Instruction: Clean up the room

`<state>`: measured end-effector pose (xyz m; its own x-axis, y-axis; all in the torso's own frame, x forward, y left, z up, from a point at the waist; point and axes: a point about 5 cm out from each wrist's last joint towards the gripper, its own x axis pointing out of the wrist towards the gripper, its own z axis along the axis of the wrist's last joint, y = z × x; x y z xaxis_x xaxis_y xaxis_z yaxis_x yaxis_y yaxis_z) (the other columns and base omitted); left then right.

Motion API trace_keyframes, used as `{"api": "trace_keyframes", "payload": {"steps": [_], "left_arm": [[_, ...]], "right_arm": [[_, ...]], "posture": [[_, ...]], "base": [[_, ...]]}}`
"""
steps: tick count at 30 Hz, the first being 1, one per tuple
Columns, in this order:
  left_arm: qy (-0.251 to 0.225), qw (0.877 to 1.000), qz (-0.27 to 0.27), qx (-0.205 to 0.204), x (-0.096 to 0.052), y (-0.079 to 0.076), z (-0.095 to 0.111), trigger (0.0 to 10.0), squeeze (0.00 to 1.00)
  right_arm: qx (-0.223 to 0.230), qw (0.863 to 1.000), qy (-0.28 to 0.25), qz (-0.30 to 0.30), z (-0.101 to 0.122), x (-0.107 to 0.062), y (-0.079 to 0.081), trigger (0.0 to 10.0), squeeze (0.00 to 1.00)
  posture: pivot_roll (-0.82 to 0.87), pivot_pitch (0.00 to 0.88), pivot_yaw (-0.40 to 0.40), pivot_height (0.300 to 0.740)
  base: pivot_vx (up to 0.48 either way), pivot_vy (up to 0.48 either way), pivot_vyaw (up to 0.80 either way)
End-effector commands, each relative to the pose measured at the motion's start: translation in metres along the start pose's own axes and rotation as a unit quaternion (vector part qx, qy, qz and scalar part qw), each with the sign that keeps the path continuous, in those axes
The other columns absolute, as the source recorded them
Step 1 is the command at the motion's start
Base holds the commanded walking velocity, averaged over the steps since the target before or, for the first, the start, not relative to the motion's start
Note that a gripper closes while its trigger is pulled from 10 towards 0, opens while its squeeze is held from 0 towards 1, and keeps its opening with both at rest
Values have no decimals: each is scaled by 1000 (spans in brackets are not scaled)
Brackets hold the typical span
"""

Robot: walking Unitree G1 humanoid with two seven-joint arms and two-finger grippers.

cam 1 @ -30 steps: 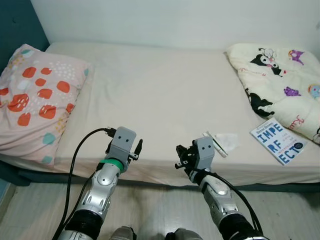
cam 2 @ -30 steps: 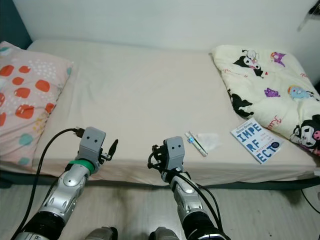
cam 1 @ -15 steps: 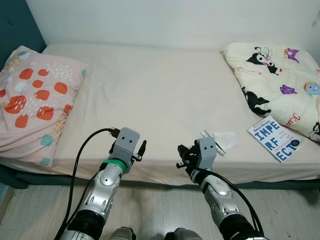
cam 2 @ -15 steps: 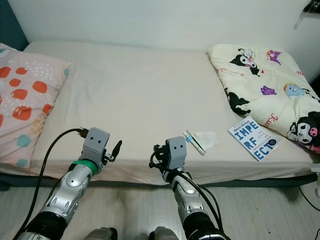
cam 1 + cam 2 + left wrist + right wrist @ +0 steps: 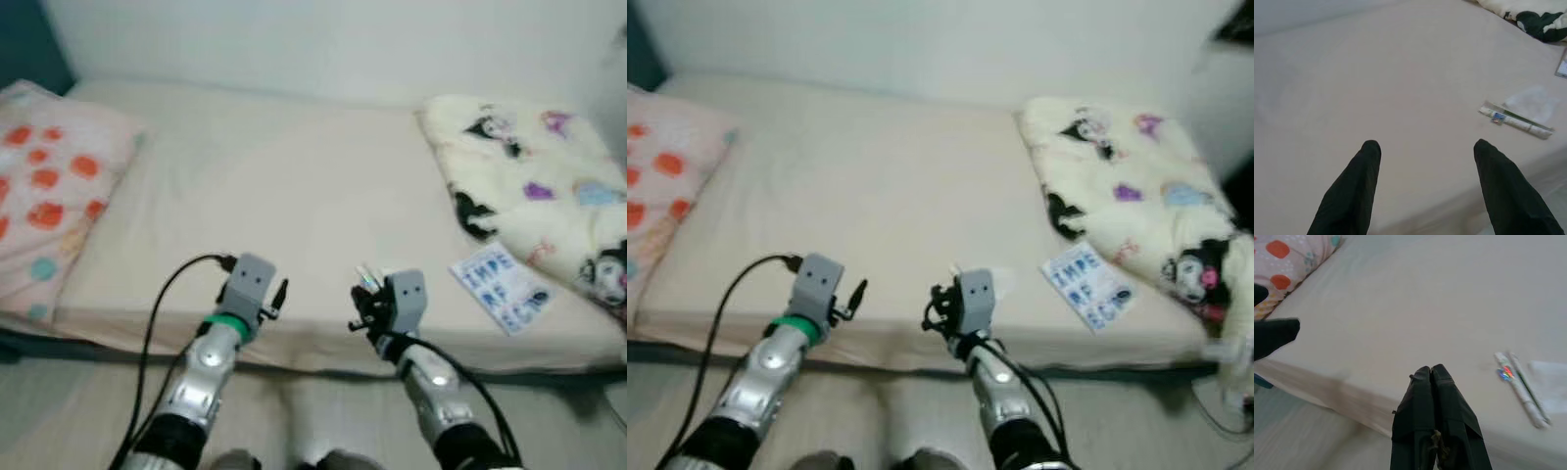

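On the bed (image 5: 265, 196), smooth cream sheet; a thin wrapped stick (image 5: 1514, 121) and crumpled tissue (image 5: 1530, 102) lie near the front edge, flat blue-lettered book (image 5: 498, 288) beside a plush printed blanket (image 5: 529, 166). Left gripper (image 5: 1425, 152) hovers spread apart, right gripper (image 5: 1431, 373) pressed closed, empty. Wide bare sheet mid-bed.

Thin white wrapped tube (image 5: 1515, 121) laid flat near the bed's front edge, crumpled white tissue (image 5: 1531, 102) just beside it, blue-and-white book (image 5: 498, 289) face up further right, cartoon-print quilt (image 5: 529, 186) bunched at the bed's right end
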<state>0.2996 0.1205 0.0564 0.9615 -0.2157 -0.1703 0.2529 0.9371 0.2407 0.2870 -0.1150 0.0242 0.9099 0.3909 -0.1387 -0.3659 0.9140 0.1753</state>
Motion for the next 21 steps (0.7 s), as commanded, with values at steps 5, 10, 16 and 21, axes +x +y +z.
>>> {"api": "trace_keyframes", "payload": {"steps": [5, 10, 16, 21], "left_arm": [[4, 1000, -6, 2, -1, -5, -2, 10000, 0], [7, 1000, -5, 3, -1, -5, -3, 10000, 0], [13, 1000, -4, 6, 0, -5, -4, 10000, 0], [12, 1000, -4, 5, 1, -4, -3, 10000, 0]], "right_arm": [[-3, 1000, 9, -7, -4, -4, -5, 10000, 0], [-4, 1000, 10, -7, -4, -5, -5, 10000, 0], [-4, 1000, 10, -7, -4, -4, -6, 10000, 0], [-4, 1000, 9, -6, -3, -4, -6, 10000, 0]], "posture": [[29, 0, -8, 740], [28, 0, -8, 740], [28, 0, -8, 740], [26, 0, -5, 740]], "base": [[0, -456, 0], [0, -298, 0], [0, 0, 0], [0, 0, 0]]}}
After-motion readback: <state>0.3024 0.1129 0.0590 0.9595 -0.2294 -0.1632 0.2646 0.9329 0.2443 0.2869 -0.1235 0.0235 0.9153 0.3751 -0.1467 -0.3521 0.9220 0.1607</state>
